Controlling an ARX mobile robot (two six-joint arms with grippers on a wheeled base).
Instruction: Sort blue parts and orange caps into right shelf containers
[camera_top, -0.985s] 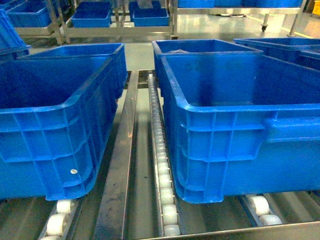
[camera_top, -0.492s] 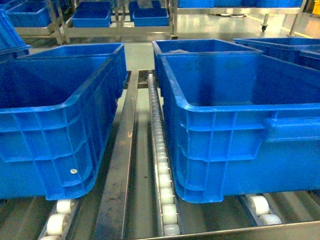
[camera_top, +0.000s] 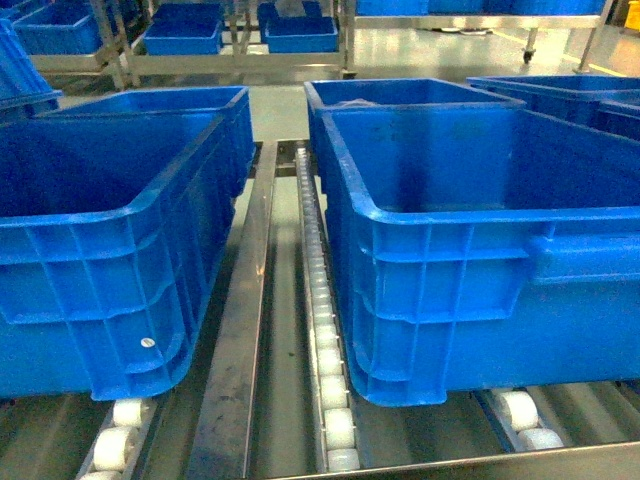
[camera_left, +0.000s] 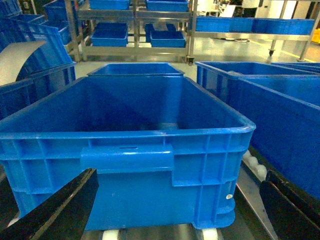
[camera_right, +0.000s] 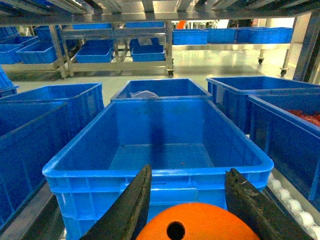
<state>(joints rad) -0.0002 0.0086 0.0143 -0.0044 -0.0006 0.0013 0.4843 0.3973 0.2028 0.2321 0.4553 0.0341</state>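
Closest to the right wrist camera, the right gripper (camera_right: 187, 210) pinches an orange cap (camera_right: 195, 222) between its two dark fingers (camera_right: 131, 205), the cap's flat top with a small hole facing the lens. Just beyond the cap stands a large blue crate (camera_right: 160, 172) on the shelf, and the gripper hangs in front of its near wall, not over its inside. Its floor looks bare apart from a few tiny specks. Behind it sits a second blue crate (camera_right: 160, 87) with something pale and crumpled in it. To the right another crate (camera_right: 295, 125) shows red-orange pieces (camera_right: 307, 117) heaped inside; what they are is too blurred to tell.

From the left wrist camera, the left gripper (camera_left: 175, 210) has its black fingers (camera_left: 60, 210) spread wide, one at each lower corner of the view, with nothing between them. Ahead of it is the left crate (camera_left: 125, 160), its handle bar facing the camera.

From the head camera, neither gripper shows. The left crate (camera_top: 110, 290) and the right crate (camera_top: 480, 290) sit side by side on the steel shelf (camera_top: 235, 370), with a row of white rollers (camera_top: 325, 340) running back between them. Farther off stand more steel racks (camera_top: 240, 60) holding shallower blue bins.
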